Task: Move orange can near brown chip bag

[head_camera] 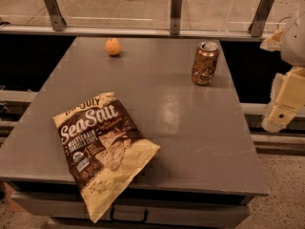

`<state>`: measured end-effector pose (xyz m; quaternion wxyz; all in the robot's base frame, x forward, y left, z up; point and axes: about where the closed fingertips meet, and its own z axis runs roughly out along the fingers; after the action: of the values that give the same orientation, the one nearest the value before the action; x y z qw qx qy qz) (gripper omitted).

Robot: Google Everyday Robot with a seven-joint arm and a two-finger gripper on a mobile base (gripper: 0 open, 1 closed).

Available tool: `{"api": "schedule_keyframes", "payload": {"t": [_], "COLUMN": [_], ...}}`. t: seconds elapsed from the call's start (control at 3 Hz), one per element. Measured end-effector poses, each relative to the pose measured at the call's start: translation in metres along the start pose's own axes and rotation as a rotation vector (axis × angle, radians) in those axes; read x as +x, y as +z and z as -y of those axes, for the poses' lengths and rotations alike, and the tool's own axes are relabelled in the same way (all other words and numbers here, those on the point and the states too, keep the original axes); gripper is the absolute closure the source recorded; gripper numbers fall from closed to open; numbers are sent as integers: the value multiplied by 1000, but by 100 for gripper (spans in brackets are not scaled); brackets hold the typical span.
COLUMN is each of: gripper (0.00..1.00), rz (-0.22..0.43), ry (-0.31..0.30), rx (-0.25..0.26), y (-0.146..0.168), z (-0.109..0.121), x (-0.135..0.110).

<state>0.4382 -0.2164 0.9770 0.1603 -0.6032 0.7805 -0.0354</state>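
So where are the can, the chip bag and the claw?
can (205, 63): camera view, middle of its side.
chip bag (102, 147): camera view, middle of its front.
claw (281, 109): camera view, its pale lower part, at the far right.

Looks like an office or lab building interior, not a home. Plain grey table (190, 142) backs onto a glass balustrade (114, 4) on metal posts (176, 12). Speckled terrazzo-type floor (286, 194). Snack items laid out like test props: brown chip bag (102, 149), orange can (205, 63), orange fruit (113, 46). Robot gripper (282, 106) hangs just off the table's right edge.
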Motion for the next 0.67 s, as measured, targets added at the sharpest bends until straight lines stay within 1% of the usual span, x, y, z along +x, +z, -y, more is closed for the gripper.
{"api": "schedule_keyframes", "payload": {"t": [0.33, 0.67], "gripper": [0, 0], "rz": [0, 36], "ry": [0, 17], "rx": [0, 15], "y": [0, 12], "z": [0, 16], "x": [0, 3]}}
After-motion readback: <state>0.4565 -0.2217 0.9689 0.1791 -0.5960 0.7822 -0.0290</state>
